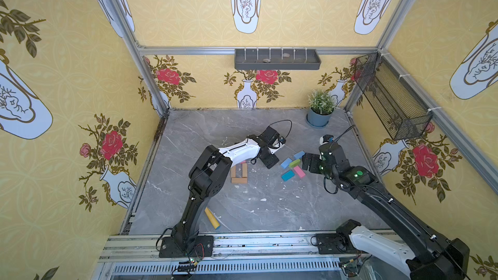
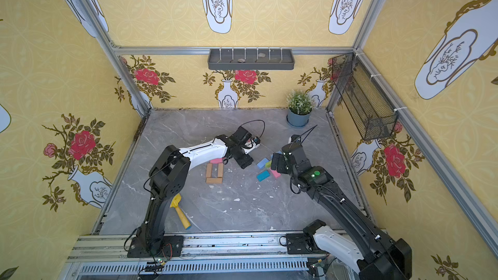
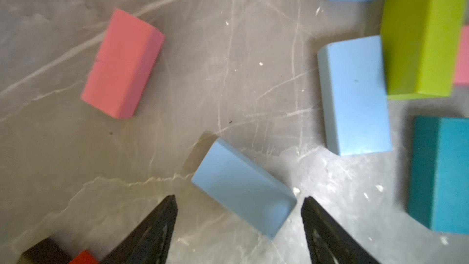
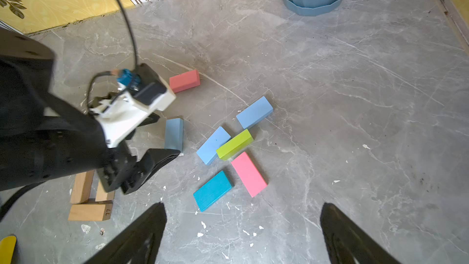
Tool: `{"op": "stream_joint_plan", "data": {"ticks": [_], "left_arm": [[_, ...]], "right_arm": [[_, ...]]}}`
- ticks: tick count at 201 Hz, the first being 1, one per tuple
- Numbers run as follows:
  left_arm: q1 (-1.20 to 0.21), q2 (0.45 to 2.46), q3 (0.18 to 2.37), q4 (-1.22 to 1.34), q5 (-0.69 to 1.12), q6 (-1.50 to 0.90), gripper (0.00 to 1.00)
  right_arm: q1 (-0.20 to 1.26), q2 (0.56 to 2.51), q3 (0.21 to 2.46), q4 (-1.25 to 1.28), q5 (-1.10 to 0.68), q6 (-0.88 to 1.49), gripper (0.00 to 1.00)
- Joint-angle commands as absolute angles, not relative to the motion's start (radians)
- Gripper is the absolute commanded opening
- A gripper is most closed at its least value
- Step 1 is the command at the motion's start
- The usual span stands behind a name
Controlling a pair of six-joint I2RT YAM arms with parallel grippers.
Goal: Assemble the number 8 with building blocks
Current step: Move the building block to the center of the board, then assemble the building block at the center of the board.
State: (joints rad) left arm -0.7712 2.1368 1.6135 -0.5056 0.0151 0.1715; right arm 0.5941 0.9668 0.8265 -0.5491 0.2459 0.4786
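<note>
While the left gripper (image 3: 239,197) holds its fingers (image 3: 162,224) spread, a light blue block (image 3: 243,186) lies between the tips with a gap on each side, so it is not pinched. In the right wrist view that block lies flat on the table (image 4: 355,97). A coral block (image 3: 121,64) lies alone further out, well apart from it. A dark brown block (image 3: 45,252) and a red block (image 3: 83,259) show at the frame edge behind one finger, too blurred to place.

Under the left arm, three tan blocks (image 4: 87,212) form a U, two parallel and one across their near ends, touching. In a top view a pinkish block (image 2: 216,160) lies across the far end, half hidden by the arm.

The right gripper (image 4: 245,204) has its fingers wide apart with nothing between them and hovers near the loose cluster. Nearest are a teal block (image 4: 212,190) and a pink block (image 4: 248,173). Beyond them a green block (image 4: 234,144) touches a second light blue block (image 4: 213,144), and a third light blue block (image 4: 254,112) lies just past it.

A yellow shovel (image 2: 180,215) lies by the left arm's base, and a potted plant (image 1: 320,109) stands in the far corner
</note>
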Motion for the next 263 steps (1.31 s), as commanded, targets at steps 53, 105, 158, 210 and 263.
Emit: {"op": "stream_joint_plan", "data": {"ticks": [53,105,158,210,263], "left_arm": [[-0.762,1.687,1.317,-0.378,-0.017,0.001,0.93],[-0.723,1.343,1.127,-0.427,-0.071,-0.159,0.96],[-0.676,1.078,1.086,-0.598,-0.104,-0.212,1.00],[-0.672,0.981,0.997,-0.561,-0.082,-0.158,1.00],[-0.672,0.931,0.903,-0.481,-0.051,-0.128,1.00]], "right_arm": [[0.607,1.061,0.847,-0.501,0.257,0.488,0.97],[0.724,1.373,0.993,-0.488,0.321,0.502,0.97],[0.769,1.695,1.176,-0.427,0.237,0.553,0.93],[0.766,1.893,1.289,-0.403,0.184,0.539,0.84],[0.760,1.977,1.342,-0.398,0.165,0.536,0.73]]}}
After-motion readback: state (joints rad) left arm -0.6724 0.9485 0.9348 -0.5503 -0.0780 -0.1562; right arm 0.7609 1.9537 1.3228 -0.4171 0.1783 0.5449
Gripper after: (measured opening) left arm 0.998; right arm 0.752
